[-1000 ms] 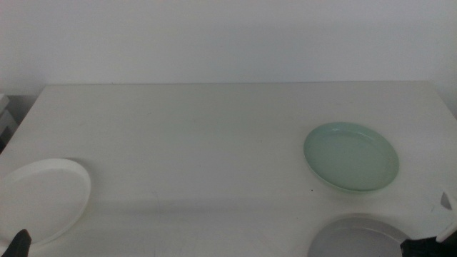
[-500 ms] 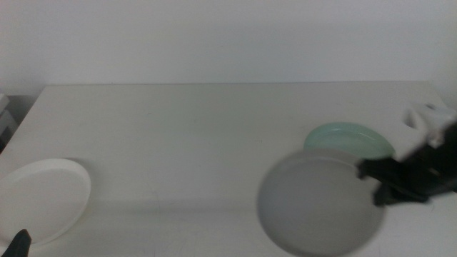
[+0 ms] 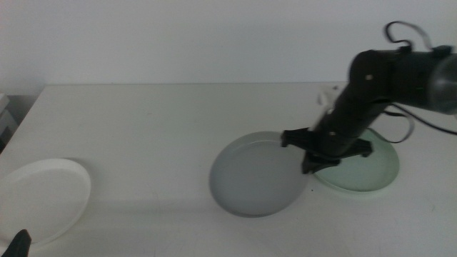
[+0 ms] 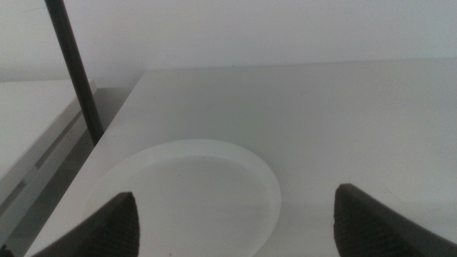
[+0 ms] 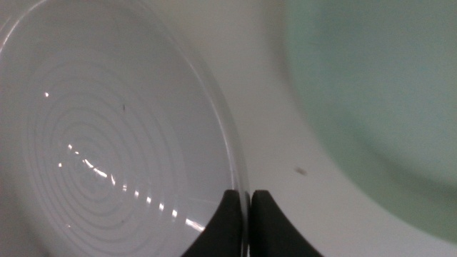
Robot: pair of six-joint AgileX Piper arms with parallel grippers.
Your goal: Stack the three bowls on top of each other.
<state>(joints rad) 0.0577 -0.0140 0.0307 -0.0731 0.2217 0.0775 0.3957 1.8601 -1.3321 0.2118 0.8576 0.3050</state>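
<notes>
Here the grey bowl (image 3: pixel 257 173) is being held just above the middle of the table (image 3: pixel 164 128), a little toward the right, with its right-hand rim pinched by the right gripper (image 3: pixel 308 151). In the right wrist view the two dark jaws are pressing together on that thin rim (image 5: pixel 241 203), one on the inner side and one on the outer side, and the bowl's inside (image 5: pixel 114 143) is showing faint concentric rings and small glints of light. The bowl is not resting flat on the table but being held slightly above it.

Just beside it, to the right, the pale mint green bowl (image 3: pixel 371 168) is lying on the table, and the right arm is reaching in over it from the picture's right side and covering part of it. The grey and green bowls are close, edge near edge; the wrist view is showing a strip of bare table between them.

Well apart, near the table's front left corner, the white bowl (image 3: pixel 43 200) is lying on its own. The left gripper (image 4: pixel 235 221) is waiting just above it with its jaws spread wide apart, holding nothing, the white bowl (image 4: pixel 186 193) showing between them.
</notes>
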